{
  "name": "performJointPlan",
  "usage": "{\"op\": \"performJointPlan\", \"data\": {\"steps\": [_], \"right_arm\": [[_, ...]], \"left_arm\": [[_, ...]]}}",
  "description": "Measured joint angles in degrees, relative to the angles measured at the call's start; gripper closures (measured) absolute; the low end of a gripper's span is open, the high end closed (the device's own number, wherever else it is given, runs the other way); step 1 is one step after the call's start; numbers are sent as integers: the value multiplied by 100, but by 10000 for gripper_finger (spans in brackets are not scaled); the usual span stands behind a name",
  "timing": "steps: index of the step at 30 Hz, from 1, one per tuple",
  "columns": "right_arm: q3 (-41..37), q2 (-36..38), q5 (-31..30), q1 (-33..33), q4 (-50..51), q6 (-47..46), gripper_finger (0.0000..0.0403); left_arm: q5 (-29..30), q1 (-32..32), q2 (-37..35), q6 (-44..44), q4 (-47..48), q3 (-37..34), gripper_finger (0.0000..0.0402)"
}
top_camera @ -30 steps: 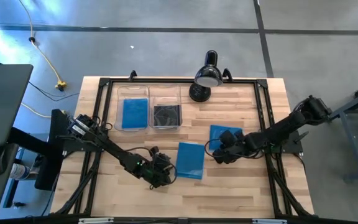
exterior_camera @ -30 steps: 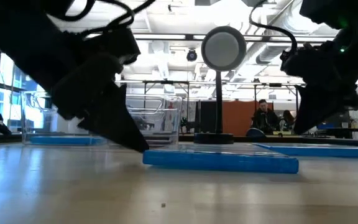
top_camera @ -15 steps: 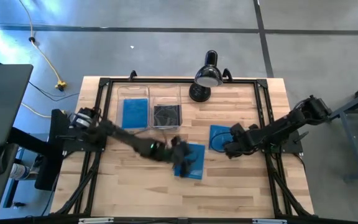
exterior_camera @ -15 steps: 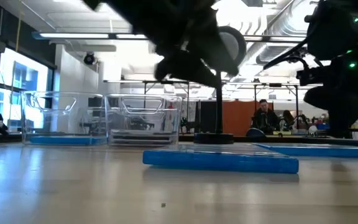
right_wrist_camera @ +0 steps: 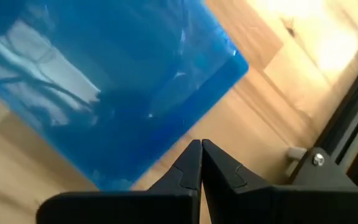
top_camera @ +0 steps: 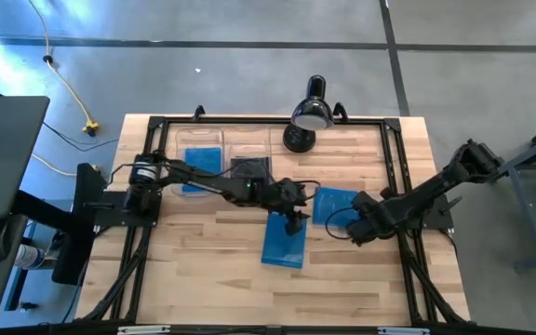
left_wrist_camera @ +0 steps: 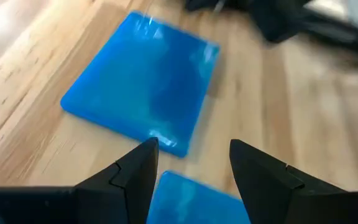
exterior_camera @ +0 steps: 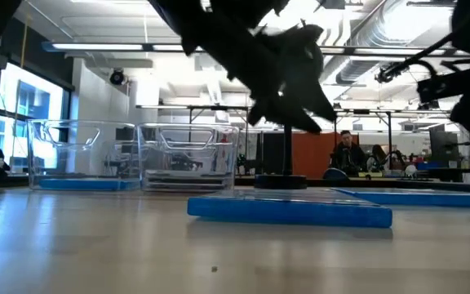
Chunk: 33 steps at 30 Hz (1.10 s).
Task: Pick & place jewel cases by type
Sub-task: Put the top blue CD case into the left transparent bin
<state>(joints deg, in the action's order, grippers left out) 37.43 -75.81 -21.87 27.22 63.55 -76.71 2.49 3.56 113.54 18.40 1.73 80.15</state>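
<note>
The left gripper (top_camera: 298, 216) hung with its fingers spread and empty over the middle of the wooden table (top_camera: 361, 288), well above the far edge of a thin, square, translucent blue plastic jewel case (top_camera: 285, 244) lying flat there. A second blue jewel case (top_camera: 335, 204) lay flat just to the right and slightly farther back. The right gripper (top_camera: 358, 228), fingers pressed together on nothing, sat at that second case's near right corner.

At the far left stood two clear rectangular plastic bins: the left bin (top_camera: 200, 140) held a blue case (top_camera: 201, 168), the right bin (top_camera: 249, 138) a dark grey case (top_camera: 249, 171). A black desk lamp (top_camera: 309, 113) stood at the far edge.

Such cases look light, stiff and slick, and brittle at hinge and corners. Lying flat, they offer only thin edges, so a pinch across two opposite edges, or tipping one edge up first, seemed the likeliest hold
</note>
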Motion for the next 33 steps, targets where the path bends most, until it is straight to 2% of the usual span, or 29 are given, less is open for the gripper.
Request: {"op": "performJointPlan", "data": {"steps": [10,17,23,27,33], "right_arm": [[-41,9,450,459,51,447,403],[-513,9,620,479,-651,424,403],[-936,20,574,605,-1350,220,403],[-1149,41,477,639,-1770,369,402],[-977,6,362,635,-1810,509,402]], "left_arm": [[129,-185,819,-338,163,486,205],[396,-170,1178,197,279,802,205],[882,-174,1211,540,543,878,205],[906,-174,1211,660,532,901,205],[909,-174,1212,819,582,917,205]]}}
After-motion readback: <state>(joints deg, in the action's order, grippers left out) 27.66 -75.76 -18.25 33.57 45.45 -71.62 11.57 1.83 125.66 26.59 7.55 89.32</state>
